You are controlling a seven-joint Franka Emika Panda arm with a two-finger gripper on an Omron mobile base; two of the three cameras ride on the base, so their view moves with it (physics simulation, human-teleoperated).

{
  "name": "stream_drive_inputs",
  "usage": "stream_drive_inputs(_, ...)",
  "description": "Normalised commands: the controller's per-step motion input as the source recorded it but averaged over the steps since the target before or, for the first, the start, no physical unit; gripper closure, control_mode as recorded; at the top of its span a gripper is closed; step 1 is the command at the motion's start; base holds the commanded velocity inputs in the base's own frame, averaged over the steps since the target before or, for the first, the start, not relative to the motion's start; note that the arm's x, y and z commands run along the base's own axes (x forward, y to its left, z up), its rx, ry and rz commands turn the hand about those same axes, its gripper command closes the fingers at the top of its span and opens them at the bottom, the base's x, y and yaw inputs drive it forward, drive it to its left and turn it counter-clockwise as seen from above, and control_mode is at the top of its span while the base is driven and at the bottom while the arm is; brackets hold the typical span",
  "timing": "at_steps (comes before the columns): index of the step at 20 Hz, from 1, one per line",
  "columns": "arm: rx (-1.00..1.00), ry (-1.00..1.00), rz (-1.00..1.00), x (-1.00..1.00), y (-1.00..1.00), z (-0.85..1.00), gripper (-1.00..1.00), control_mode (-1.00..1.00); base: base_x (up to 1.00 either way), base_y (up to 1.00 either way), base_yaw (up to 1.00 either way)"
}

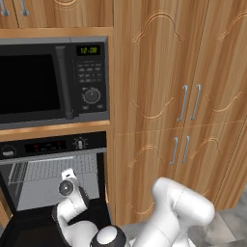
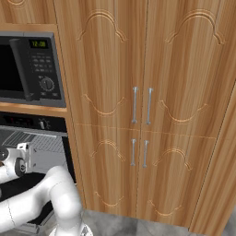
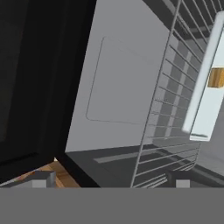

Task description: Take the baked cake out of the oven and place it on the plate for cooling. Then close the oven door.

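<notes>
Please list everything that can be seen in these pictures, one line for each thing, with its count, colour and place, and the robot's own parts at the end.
microwave: one, black with a green clock, built in above the oven.
oven: one, black with grey inner walls, below the microwave, cavity open.
oven door: one, black, swung down in front of the cavity.
wire rack: one, silver, inside the oven.
tray: one, pale, on the wire rack, with something brown on it; too little shows to name it.
cabinet doors: four, wood-brown with silver bar handles, right of the oven.
floor: grey, at the foot of the cabinets.
arm: one, white with dark joints, reaching into the oven.
gripper: one, dark tips, open, holding nothing.
</notes>
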Motion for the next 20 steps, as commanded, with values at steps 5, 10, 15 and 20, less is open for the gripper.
stream_drive_inputs(5,-0.13,-0.17,0.0,0.22,0.0,-0.3,-1.0,-1.0,0.0,0.0,0.0)
stream_drive_inputs(10,-0.12,-0.16,0.0,0.02,0.0,-0.1,-1.0,-1.0,0.0,0.0,0.0)
stream_drive_inputs(15,-0.02,0.0,0.0,0.04,-0.01,0.0,-1.0,-1.0,0.0,0.0,0.0)
stream_drive_inputs(20,0.0,0.0,0.07,0.23,-0.11,0.0,-1.0,-1.0,0.0,0.0,0.0)
